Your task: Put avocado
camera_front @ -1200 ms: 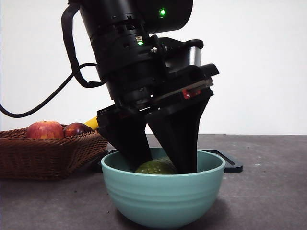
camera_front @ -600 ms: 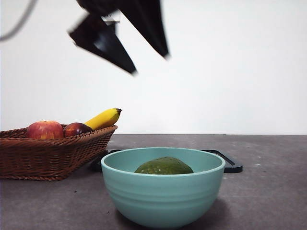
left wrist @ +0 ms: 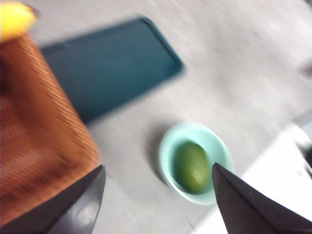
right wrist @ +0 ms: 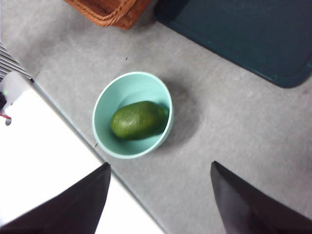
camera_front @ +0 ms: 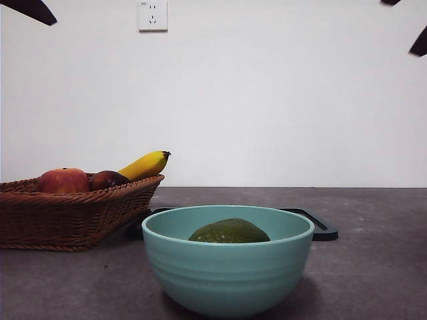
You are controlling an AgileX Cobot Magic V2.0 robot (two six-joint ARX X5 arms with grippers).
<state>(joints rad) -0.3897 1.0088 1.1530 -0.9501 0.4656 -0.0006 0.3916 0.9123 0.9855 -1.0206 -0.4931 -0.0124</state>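
Wrist views: end effectors high, spread.

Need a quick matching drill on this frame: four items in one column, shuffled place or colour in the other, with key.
Items
1. avocado
2. banana
3. tray
4. left gripper

Descriptions
A. dark and flat, on the table behind the bowl
B. lying inside the teal bowl
C. open, holding nothing, high above the table
D. yellow, resting in the wicker basket

Pairs: 1-B, 2-D, 3-A, 4-C
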